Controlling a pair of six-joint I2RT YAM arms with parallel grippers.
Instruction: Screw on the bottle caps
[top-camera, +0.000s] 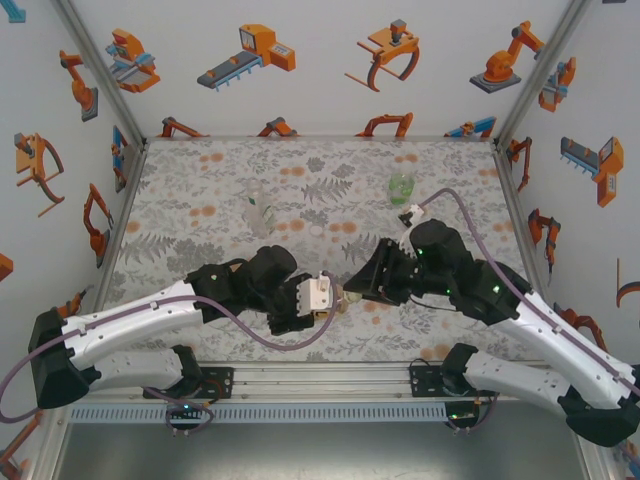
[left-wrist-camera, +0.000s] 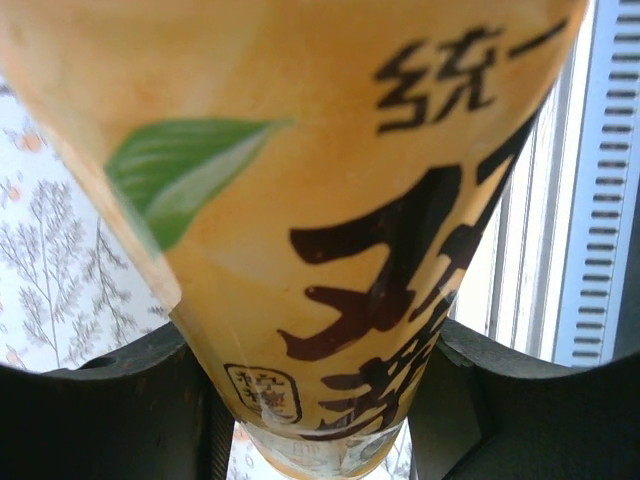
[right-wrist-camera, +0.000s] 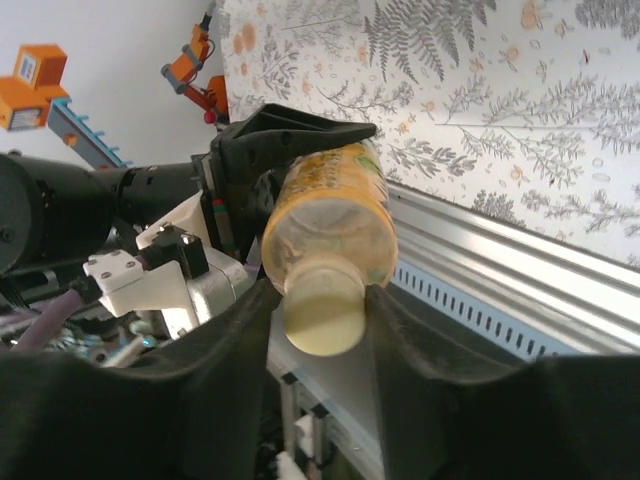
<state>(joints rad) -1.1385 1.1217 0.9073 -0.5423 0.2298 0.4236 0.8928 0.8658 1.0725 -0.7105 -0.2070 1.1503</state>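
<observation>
Worktop (top-camera: 200, 170): flat, covered edge to edge in a pale print of grey fern fronds and small orange blossoms, with a ribbed aluminium rail (top-camera: 320, 378) along its near edge. Standing on it, both upright in the far half, are a clear bottle (top-camera: 258, 208) left of centre and a short green bottle (top-camera: 401, 188) to the right, well apart from each other. Whether either carries a cap cannot be made out from overhead.
</observation>
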